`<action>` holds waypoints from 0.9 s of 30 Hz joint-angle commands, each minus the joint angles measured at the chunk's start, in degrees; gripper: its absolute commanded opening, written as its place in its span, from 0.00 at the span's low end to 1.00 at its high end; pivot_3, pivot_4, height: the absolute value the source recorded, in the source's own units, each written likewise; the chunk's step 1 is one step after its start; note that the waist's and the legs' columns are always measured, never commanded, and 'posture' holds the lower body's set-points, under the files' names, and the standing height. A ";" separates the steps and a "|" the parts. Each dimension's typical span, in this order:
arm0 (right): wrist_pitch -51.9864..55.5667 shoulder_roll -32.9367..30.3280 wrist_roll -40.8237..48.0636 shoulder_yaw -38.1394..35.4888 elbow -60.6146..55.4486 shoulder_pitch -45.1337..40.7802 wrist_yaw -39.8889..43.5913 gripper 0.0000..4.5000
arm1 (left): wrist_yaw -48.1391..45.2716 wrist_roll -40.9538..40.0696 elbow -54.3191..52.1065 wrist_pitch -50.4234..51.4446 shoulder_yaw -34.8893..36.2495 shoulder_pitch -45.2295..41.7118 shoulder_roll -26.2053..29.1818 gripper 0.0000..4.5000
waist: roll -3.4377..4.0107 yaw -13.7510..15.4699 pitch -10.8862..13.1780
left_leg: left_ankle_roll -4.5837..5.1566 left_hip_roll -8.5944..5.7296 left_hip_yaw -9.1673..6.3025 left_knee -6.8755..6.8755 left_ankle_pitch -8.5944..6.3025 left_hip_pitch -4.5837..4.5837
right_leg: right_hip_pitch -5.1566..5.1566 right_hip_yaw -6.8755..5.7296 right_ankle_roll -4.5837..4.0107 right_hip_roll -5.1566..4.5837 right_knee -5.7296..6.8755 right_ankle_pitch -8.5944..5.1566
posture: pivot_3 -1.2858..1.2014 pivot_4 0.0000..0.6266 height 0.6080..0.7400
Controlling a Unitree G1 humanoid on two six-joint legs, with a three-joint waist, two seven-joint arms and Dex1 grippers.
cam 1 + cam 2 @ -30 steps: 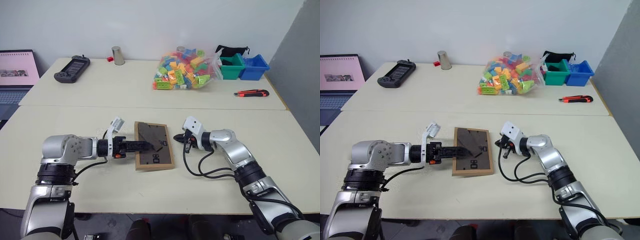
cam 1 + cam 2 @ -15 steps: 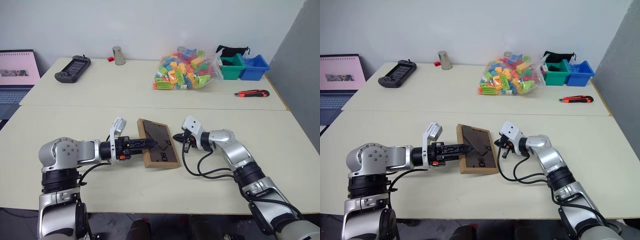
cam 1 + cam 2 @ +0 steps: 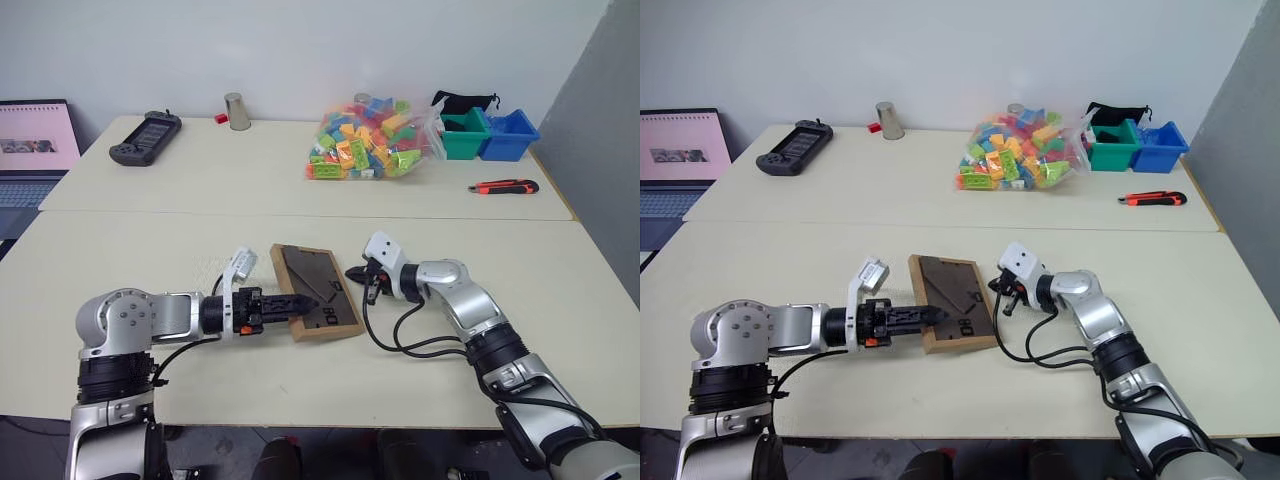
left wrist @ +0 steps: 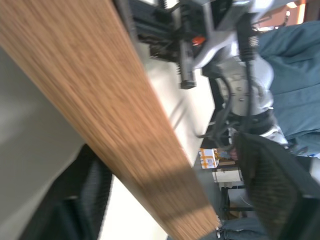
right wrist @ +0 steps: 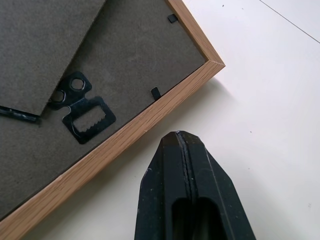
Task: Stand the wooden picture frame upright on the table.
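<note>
The wooden picture frame is seen on the near part of the bench, back side up, with the dark back panel and its black metal hangers exposed; its left edge appears raised off the bench while the right edge stays low, though how far it is tilted cannot be told. The left pincer is reached in from the left, its black fingers set about the frame's near left edge; in the left wrist view the light-wood edge is seen running between the two dark fingers, which are still wide open, so the frame is not yet pinched there. The right pincer is held just beside the frame's right edge, its fingers pressed together and empty; in the right wrist view their tip is seen close to the wooden rim, apart from it, with the sawtooth hanger on the back panel nearby. On the far bench are seen a bag of coloured blocks, a green bin and a blue bin side by side, a utility knife, a metal cup and a handheld controller; a laptop is seen at the far left.
</note>
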 commanded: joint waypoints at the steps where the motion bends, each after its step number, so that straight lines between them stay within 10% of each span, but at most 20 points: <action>1: -1.04 -0.04 0.50 -1.04 -1.76 -0.50 0.05 0.00 | 0.52 0.35 0.59 -1.22 0.67 -0.86 -0.22 0.63 | 0.00 0.03 0.00 | 0.00 0.00 0.00 0.00 0.00 0.00 | 0.00 0.01 0.00 0.00 0.00 0.00 | 0.52 0.24 1.00; 9: -1.08 -0.02 0.97 -1.43 -2.10 -0.35 0.16 0.00 | 0.05 1.85 1.66 -3.83 -1.31 -1.28 0.70 0.29 | 0.00 0.01 0.00 | 0.00 0.00 0.00 0.00 0.00 0.00 | 0.00 0.01 0.00 0.00 -0.01 0.00 | 0.52 0.24 1.00; 27: 8.81 -10.20 12.55 -11.16 -5.05 -7.51 11.21 0.08 | -3.68 0.39 0.63 -7.17 2.76 -7.50 7.82 0.29 | 0.01 0.20 0.24 | 0.00 -0.01 0.02 -0.03 -0.01 -0.05 | 0.01 -0.01 0.00 -0.02 -0.20 0.00 | 0.52 0.24 1.00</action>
